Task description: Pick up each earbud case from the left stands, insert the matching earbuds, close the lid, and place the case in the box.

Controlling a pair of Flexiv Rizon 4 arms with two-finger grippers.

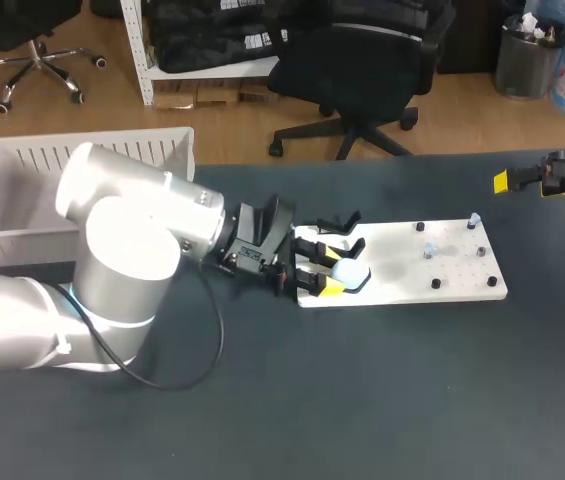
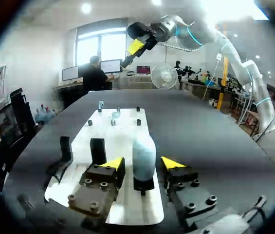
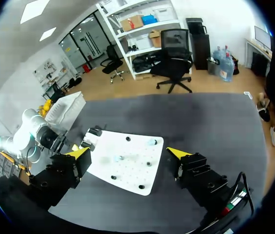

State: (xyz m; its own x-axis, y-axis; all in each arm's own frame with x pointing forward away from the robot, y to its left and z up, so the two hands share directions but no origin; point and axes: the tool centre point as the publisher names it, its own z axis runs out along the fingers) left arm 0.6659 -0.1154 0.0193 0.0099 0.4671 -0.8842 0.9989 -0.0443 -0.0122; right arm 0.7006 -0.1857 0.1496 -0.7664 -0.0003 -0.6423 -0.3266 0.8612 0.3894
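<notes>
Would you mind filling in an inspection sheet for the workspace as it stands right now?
Surface: dark table carrying a white board.
Job's things: pale blue earbud case upright on a black stand on the board; white box at the table's left rear.
Clutter: nothing seen.
Hands: left hand open, one finger on either side of the case, neither touching it; right hand open, held high at the table's right side.
Cables: black cable loops from the left arm over the table.
Surroundings: nothing seen reaching over the table.
</notes>
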